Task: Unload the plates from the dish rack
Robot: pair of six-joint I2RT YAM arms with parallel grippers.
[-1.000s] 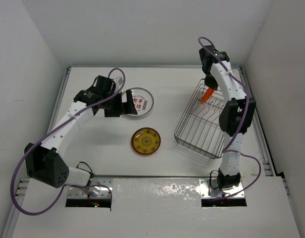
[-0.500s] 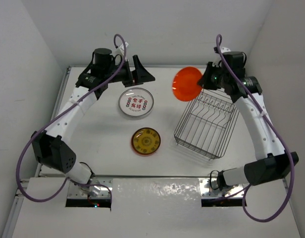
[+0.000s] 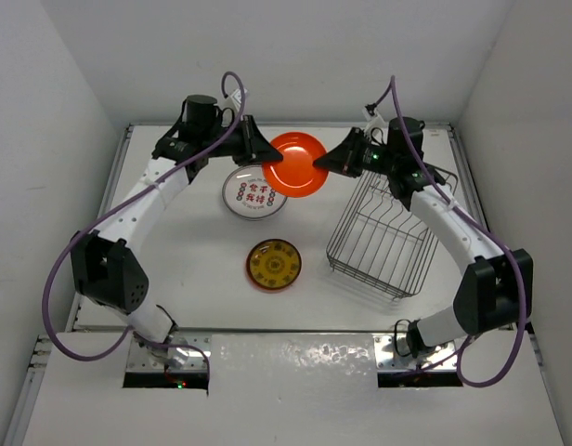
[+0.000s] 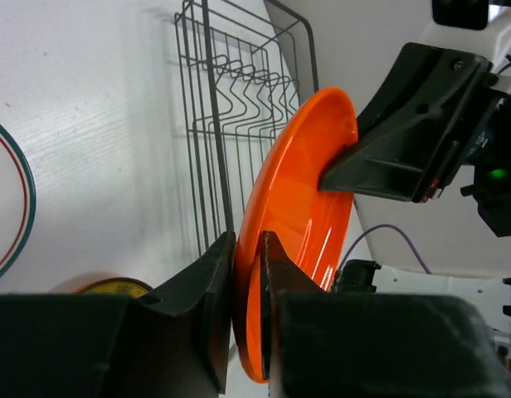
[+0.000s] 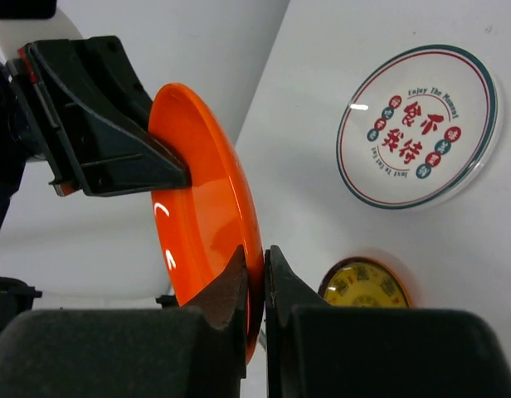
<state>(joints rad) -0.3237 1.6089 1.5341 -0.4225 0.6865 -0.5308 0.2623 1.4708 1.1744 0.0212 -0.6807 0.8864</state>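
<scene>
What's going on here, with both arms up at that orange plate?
Both arms hold one orange plate in the air between them. The left hand pinches one edge and the right hand the opposite edge, so it looks like a handover. The dish rack on the right shows no plates in it. A white plate with red characters and a yellow plate lie flat on the table.

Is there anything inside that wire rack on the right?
Nothing stands between the bars of the dish rack; only the white table shows through them. The right arm crosses above the rack's far right corner, so that corner is hidden.
</scene>
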